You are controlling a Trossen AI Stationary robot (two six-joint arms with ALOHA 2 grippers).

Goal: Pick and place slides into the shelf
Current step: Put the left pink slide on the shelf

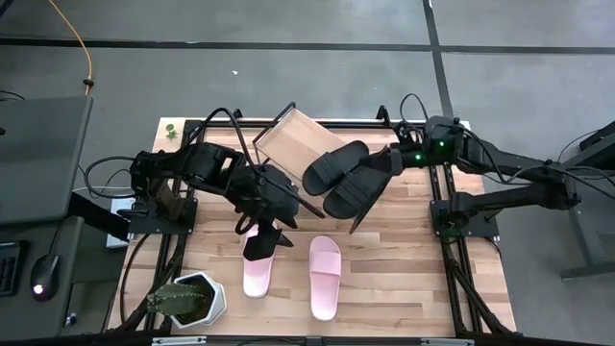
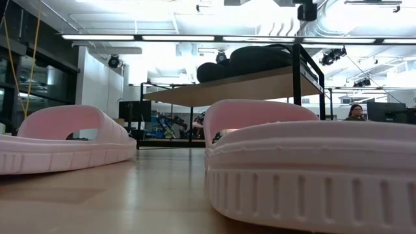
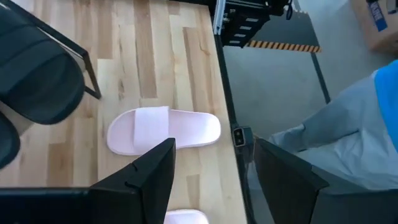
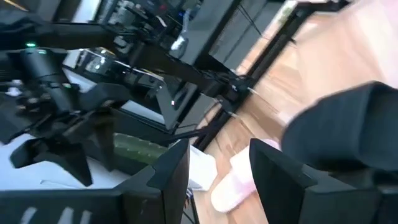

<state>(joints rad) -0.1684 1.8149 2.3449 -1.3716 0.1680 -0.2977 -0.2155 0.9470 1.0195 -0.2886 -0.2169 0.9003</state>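
The shelf [image 1: 288, 139] is a slanted light wood board on black wire, at the table's far middle, and also shows in the low view [image 2: 227, 88]. Two black slides [image 1: 336, 165] [image 1: 360, 189] lie side by side on it. Two pale pink slides lie flat on the tabletop nearer me, one left [image 1: 258, 274] and one right [image 1: 325, 277]. My left gripper [image 1: 261, 242] hovers open over the left pink slide's far end; its wrist view shows the right pink slide [image 3: 163, 129] past the fingers. My right gripper [image 1: 389, 161] is open beside the black slides' right ends.
A cactus in a white pot [image 1: 187, 300] stands at the near left corner. A person's grey trousers and blue top show beyond the near table edge. Bare wood lies right of the pink slides [image 1: 413, 269].
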